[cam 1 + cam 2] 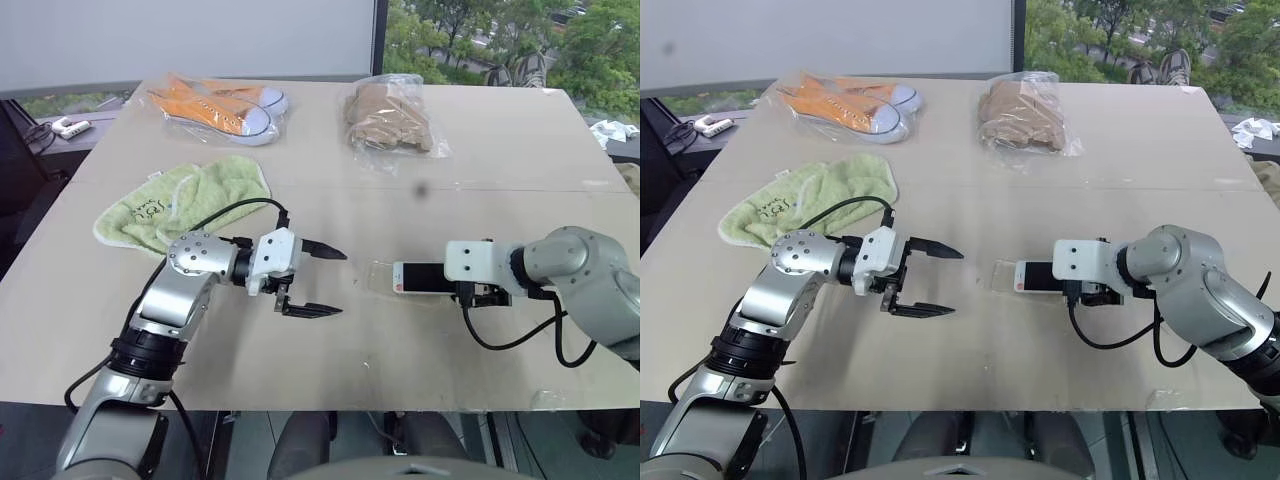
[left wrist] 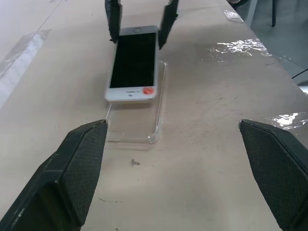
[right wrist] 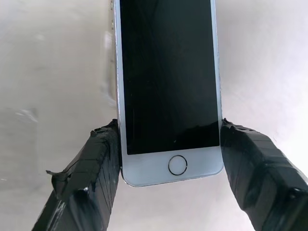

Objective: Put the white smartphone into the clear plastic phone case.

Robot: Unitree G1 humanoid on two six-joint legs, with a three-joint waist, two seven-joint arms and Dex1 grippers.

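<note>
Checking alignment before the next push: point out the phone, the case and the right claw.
phone (image 2: pixel 134 60): left wrist view, middle of its black screen.
case (image 2: pixel 153 129): left wrist view, its bare edge near the corner.
right claw (image 3: pixel 171 166): right wrist view, midway between the fingertips, shut on the phone.

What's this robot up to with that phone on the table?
It is fitting a white smartphone into a clear plastic phone case lying on the table. The right gripper pinches the phone by its long edges at the home-button end, the far end tilted over the case, not seated yet. The left gripper hovers open beside the case, holding nothing.
</note>
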